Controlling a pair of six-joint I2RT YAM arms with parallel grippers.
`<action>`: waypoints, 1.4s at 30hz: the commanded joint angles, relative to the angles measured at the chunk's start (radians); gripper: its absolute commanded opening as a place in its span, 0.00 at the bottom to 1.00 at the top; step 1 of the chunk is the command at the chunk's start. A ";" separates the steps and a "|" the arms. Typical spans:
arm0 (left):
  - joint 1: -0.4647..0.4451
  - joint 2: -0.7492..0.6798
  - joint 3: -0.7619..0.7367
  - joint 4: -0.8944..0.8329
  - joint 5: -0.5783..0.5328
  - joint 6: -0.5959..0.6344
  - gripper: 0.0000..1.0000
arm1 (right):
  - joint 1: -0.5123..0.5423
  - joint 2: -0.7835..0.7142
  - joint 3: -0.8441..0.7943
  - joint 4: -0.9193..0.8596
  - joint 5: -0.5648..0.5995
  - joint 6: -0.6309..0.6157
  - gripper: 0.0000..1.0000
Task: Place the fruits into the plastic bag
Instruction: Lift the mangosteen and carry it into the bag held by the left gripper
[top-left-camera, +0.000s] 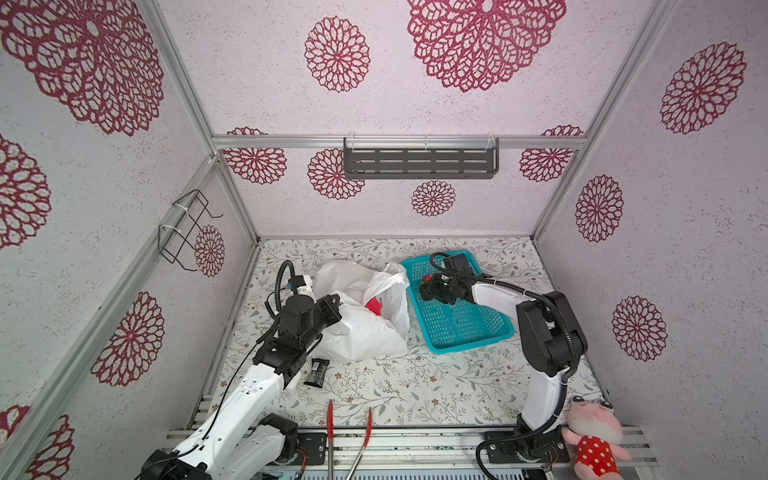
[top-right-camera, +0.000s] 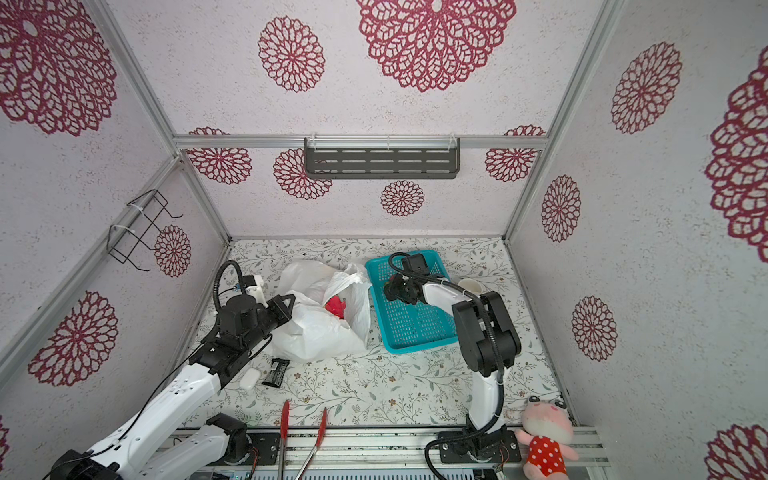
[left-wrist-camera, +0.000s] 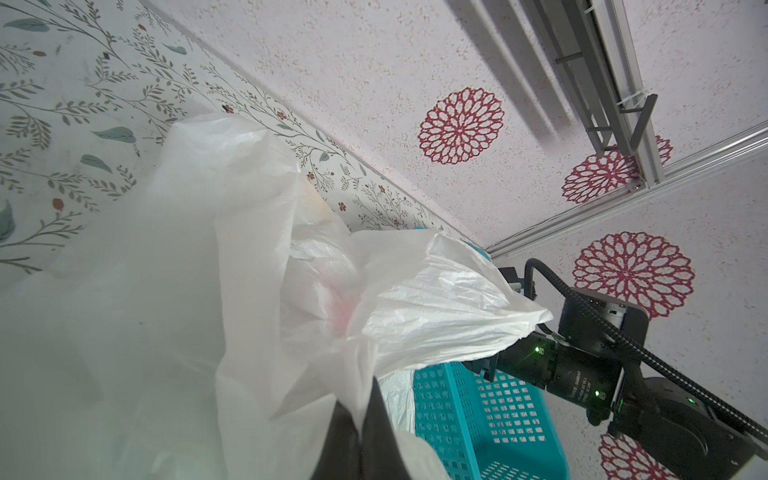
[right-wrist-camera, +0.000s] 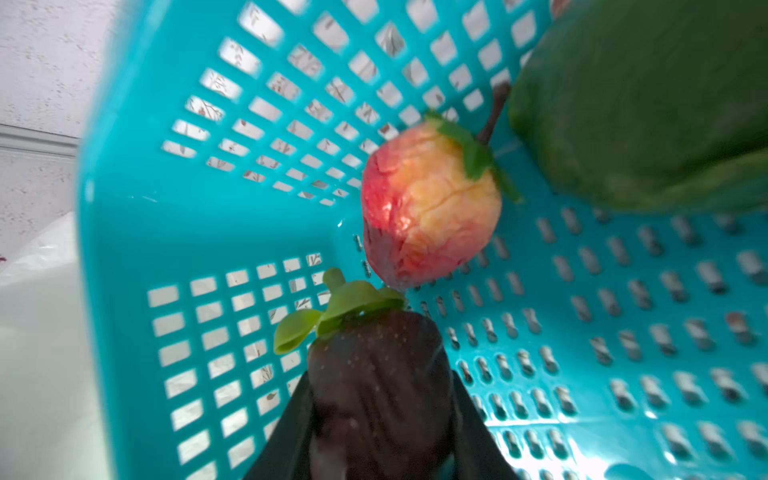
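The white plastic bag (top-left-camera: 365, 328) (top-right-camera: 320, 328) lies crumpled left of the middle in both top views, mouth up, with a red fruit (top-left-camera: 374, 308) (top-right-camera: 336, 307) showing inside. My left gripper (top-left-camera: 332, 308) (left-wrist-camera: 360, 419) is shut on the bag's near edge, and film (left-wrist-camera: 249, 291) fills the left wrist view. My right gripper (top-left-camera: 428, 289) (right-wrist-camera: 380, 399) is down in the teal basket (top-left-camera: 461, 328) (right-wrist-camera: 208, 232), shut on a dark brown fruit (right-wrist-camera: 378, 374) with green leaves. A red-and-yellow fruit (right-wrist-camera: 432, 208) and a green fruit (right-wrist-camera: 644, 104) lie just beyond it in the basket.
Red-handled tongs (top-left-camera: 330, 419) rest at the front edge. A small black item (top-left-camera: 318, 372) and a white case (top-right-camera: 250, 378) lie by the left arm. A pink plush toy (top-left-camera: 594, 436) sits at the front right, and a white cup (top-right-camera: 469, 286) stands behind the right arm.
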 joint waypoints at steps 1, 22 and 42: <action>-0.012 -0.002 0.025 0.028 0.006 -0.006 0.00 | -0.010 -0.093 0.006 -0.027 0.041 -0.064 0.00; -0.018 -0.024 0.010 0.032 -0.006 -0.008 0.00 | 0.196 -0.463 -0.052 0.037 -0.505 -0.436 0.09; -0.026 -0.210 -0.001 -0.071 -0.050 0.010 0.00 | 0.258 -0.024 0.225 -0.146 -0.229 -0.406 0.16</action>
